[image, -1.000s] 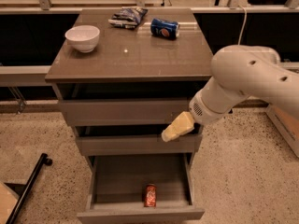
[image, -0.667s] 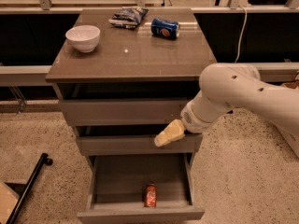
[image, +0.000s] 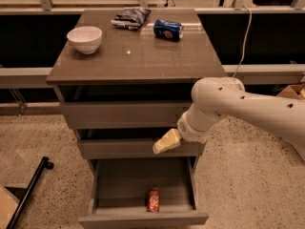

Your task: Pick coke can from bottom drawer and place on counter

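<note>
The coke can (image: 153, 200) lies on its side near the front of the open bottom drawer (image: 110, 182), red-orange on the grey floor. My gripper (image: 159, 148), with yellowish fingers, hangs in front of the middle drawer's front, above the open drawer and slightly right of the can, well clear of it. The white arm comes in from the right. The counter (image: 138, 56) is the glossy grey-brown top of the cabinet.
On the counter stand a white bowl (image: 85, 38) at the left, a blue Pepsi can (image: 168, 29) on its side at the back, and a chip bag (image: 129, 18) behind. A black pole (image: 28, 190) lies on the speckled floor at left. A cardboard box (image: 291, 90) sits far right.
The arm and gripper have moved left and down, closer to above the coke can. The can and the drawer have not moved.
</note>
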You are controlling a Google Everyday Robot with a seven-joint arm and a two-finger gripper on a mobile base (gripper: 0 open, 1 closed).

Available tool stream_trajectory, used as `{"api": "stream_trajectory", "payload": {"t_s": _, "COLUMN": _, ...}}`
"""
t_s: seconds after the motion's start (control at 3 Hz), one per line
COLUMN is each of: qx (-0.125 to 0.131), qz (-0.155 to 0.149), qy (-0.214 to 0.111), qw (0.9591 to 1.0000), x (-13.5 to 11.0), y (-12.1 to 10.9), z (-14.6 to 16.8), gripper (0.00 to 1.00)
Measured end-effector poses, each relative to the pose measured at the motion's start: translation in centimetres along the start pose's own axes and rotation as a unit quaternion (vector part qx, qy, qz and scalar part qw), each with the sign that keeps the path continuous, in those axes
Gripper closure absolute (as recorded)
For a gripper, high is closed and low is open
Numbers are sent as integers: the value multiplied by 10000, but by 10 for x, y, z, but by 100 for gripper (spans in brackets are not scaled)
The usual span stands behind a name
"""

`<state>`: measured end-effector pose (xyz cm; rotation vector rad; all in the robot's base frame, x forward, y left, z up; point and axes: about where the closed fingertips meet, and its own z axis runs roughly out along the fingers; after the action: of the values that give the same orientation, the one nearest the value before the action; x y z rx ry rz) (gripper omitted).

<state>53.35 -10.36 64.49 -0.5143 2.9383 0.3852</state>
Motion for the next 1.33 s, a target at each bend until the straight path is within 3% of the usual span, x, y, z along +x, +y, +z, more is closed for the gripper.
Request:
{"api": "stream_trajectory", "payload": {"t_s": 0.33, "qx": -159, "qz": 337, "qy": 16, "qw": 9993, "x": -6, "y": 0, "z": 21, "gripper": 0}}
{"api": "stream_trajectory", "payload": {"t_s": 0.67, "qx": -290, "qz": 885, "qy": 65, "qw": 9956, "x": -20, "y": -3, "z": 72, "gripper": 0}}
{"api": "stream_trajectory", "payload": {"t_s": 1.0, "qx": -425, "qz": 1402, "qy": 149, "qw": 9891, "x": -33, "y": -9, "z": 123, "gripper": 0}}
{"api": "stream_trajectory", "payload": {"t_s": 1.33, "qx": -550, "qz": 1737, "qy": 413, "qw": 9824, "x": -36, "y": -16, "z": 171, "gripper": 0}}
